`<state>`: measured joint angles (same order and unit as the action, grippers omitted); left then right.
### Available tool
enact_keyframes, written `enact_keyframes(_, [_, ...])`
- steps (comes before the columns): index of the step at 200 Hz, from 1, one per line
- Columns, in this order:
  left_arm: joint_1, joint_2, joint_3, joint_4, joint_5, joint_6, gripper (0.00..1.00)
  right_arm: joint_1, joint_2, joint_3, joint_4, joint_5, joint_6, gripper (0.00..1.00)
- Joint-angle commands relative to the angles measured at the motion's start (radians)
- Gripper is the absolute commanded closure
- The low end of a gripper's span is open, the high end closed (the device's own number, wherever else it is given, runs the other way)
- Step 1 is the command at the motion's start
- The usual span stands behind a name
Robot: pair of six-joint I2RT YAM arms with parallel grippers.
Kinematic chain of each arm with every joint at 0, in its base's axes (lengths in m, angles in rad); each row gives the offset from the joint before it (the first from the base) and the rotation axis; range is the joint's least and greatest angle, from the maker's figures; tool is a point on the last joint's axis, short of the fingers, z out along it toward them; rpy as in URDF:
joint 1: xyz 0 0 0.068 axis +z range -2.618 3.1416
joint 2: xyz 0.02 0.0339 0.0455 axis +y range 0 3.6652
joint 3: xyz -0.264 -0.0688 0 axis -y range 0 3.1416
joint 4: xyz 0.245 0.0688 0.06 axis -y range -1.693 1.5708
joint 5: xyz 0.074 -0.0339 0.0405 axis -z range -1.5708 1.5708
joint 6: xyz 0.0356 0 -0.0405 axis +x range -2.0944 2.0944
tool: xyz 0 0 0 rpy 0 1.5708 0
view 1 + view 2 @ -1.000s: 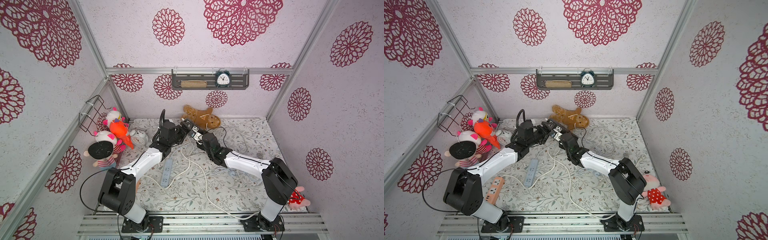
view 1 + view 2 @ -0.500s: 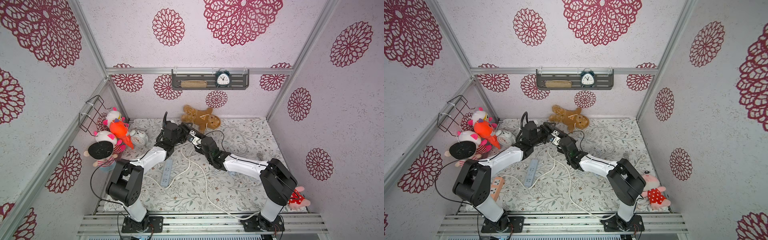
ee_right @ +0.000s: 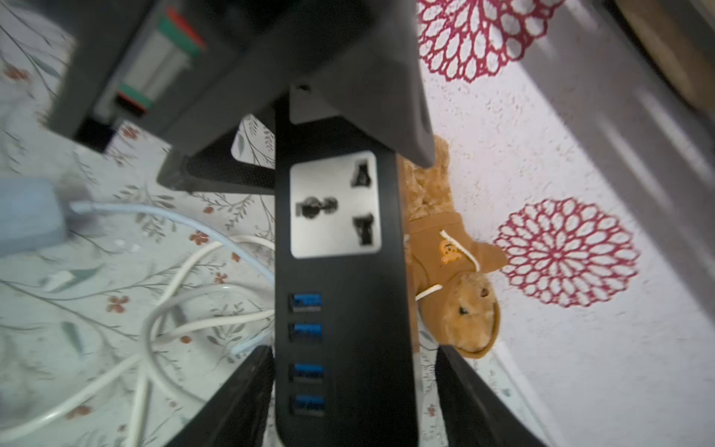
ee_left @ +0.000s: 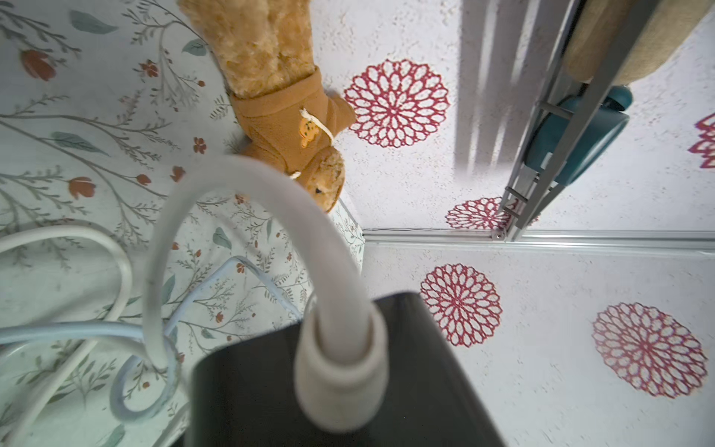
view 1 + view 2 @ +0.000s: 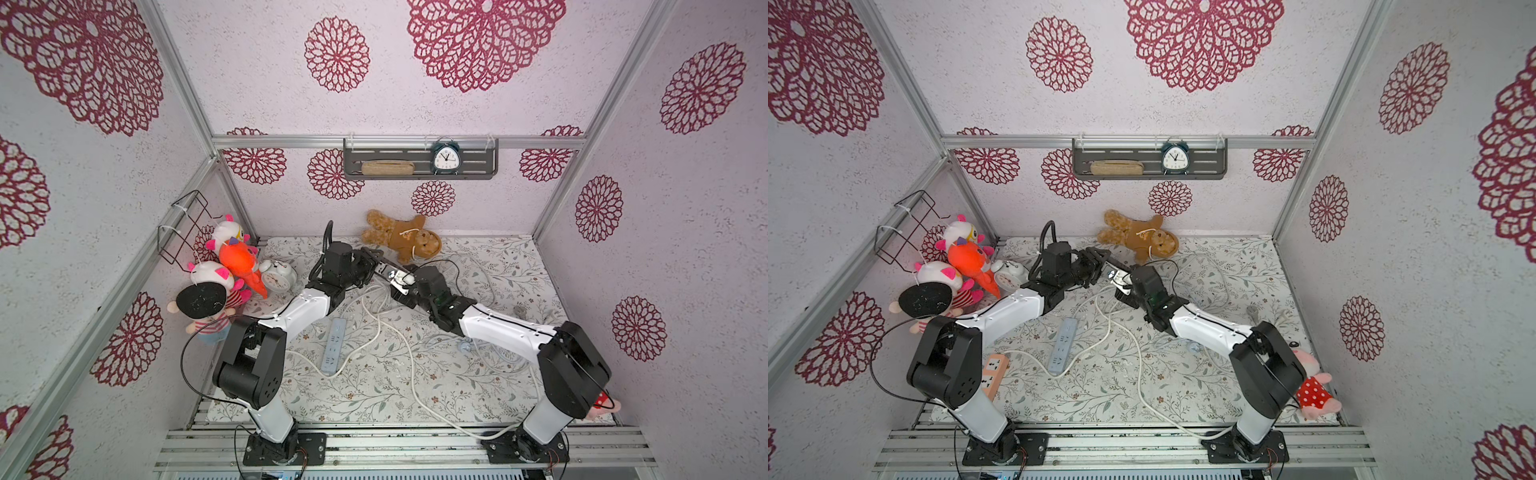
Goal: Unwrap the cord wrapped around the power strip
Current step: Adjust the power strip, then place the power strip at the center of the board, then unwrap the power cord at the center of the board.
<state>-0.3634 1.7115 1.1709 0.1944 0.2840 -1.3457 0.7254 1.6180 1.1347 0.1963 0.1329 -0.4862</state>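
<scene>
The left gripper [image 5: 376, 261] now pinches the black power strip [image 3: 340, 271] beside the teddy bear [image 5: 399, 239]. The right gripper [image 3: 354, 348] has just spread, probably freeing it to unwind the white cord [image 4: 336, 286].

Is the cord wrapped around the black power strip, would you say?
Not where visible: the black power strip shows a bare face; the cord arches free off its end.

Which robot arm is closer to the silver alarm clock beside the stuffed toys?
Left. The left arm passes just beside the silver alarm clock; the right arm comes from the opposite side, beyond the black power strip.
</scene>
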Motion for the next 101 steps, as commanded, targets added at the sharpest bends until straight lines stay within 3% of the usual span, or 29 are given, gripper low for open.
enact_keyframes(1, [0.033,0.000,0.102,-0.044,0.128,0.064,0.97,-0.084,-0.133,-0.003,-0.092,-0.240,0.190,0.28])
enact_keyframes(34, [0.056,-0.010,0.225,-0.228,0.209,0.160,0.99,-0.247,-0.217,-0.060,-0.192,-0.350,0.272,0.28])
enact_keyframes(62, [0.082,-0.007,0.333,-0.361,0.336,0.245,1.00,-0.375,-0.208,0.031,-0.449,-0.270,0.405,0.37])
enact_keyframes(101, [0.104,0.016,0.404,-0.415,0.497,0.295,1.00,-0.424,-0.214,-0.010,-0.549,-0.288,0.667,0.64])
